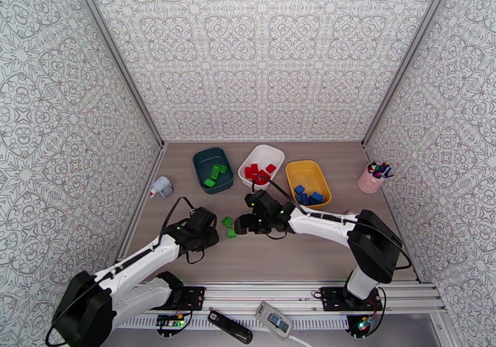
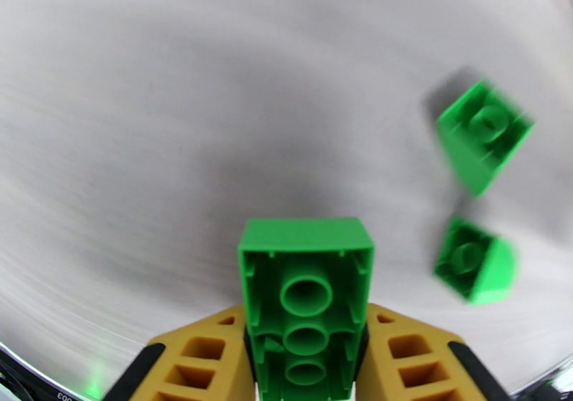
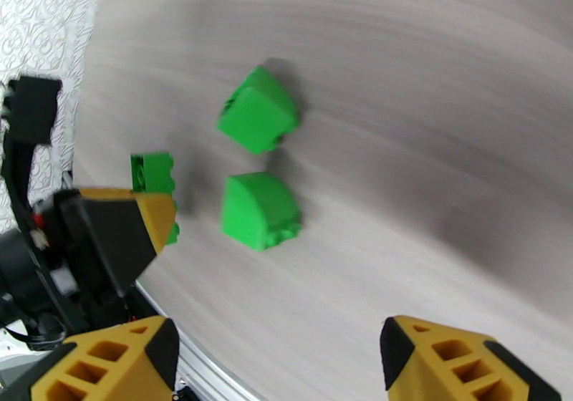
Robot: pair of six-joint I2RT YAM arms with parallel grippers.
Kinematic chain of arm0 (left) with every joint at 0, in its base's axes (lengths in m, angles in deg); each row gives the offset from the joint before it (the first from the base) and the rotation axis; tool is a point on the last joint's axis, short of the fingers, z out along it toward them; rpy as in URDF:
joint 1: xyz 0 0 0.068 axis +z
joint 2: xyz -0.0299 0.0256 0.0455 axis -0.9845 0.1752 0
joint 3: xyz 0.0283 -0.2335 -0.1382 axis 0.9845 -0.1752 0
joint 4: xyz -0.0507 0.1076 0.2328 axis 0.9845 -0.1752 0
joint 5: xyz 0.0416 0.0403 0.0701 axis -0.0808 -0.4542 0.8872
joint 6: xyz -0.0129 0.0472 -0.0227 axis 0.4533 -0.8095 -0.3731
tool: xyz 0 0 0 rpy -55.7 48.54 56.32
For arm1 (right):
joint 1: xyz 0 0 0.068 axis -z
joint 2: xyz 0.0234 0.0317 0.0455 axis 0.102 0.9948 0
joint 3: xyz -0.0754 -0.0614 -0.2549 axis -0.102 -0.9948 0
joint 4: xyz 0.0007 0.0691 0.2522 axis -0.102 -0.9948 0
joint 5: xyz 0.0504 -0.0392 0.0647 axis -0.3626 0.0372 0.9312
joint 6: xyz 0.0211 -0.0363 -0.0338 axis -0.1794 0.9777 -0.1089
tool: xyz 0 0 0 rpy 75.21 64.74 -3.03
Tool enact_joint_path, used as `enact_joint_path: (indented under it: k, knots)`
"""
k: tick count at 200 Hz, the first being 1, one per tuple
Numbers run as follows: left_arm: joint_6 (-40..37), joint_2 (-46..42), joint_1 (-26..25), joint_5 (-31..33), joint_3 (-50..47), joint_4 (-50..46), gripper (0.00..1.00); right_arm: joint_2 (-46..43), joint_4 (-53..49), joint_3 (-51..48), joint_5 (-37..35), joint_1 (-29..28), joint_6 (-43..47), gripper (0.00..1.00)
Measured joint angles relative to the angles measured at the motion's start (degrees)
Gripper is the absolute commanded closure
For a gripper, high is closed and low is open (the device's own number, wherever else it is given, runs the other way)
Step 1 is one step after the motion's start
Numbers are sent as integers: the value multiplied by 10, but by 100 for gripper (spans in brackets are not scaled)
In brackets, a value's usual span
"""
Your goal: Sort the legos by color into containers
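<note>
Grey-brown desk (image 1: 322,249) under patterned walls carries three tubs in a row. Left of the white tub (image 1: 273,153), the teal tub (image 1: 199,167) already takes greens (image 1: 216,171), so the left fingers (image 2: 200,352), nearer the arms and left of the white tub, clamp a green brick (image 2: 306,266) likely bound there. Two loose green bricks (image 1: 227,221) lie on the desk just nearward of the white tub's reds (image 1: 254,171). The right fingers (image 3: 444,359) hover over them, spread wide, probably to take one. Right of the white tub, the yellow tub (image 1: 307,171) holds blues (image 1: 307,194).
</note>
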Motion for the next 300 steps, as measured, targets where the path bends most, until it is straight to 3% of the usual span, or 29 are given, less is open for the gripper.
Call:
enact_joint_path:
  k: [52, 116, 140, 164, 198, 247, 300]
  knots:
    - [-52, 36, 100, -54, 83, 3, 64, 56, 35, 68, 37, -9, -20, 23]
    - [-142, 209, 198, -93, 300, 3, 62, 56, 14, 121, 34, 6, -17, 23]
    - [-174, 288, 224, -100, 398, 2, 52, 29, 1, 100, 24, 25, -13, 22]
    - [-193, 349, 246, -107, 471, -3, 35, -12, -10, 67, 12, 41, -11, 21]
    - [-201, 358, 249, -107, 477, -10, 31, -54, -21, 28, -6, 47, -7, 19]
    - [-200, 282, 235, -104, 396, -19, 28, -59, -39, 12, -19, 48, 5, 18]
    - [-200, 229, 174, -85, 353, -27, 26, -57, -44, 12, -20, 49, 9, 17]
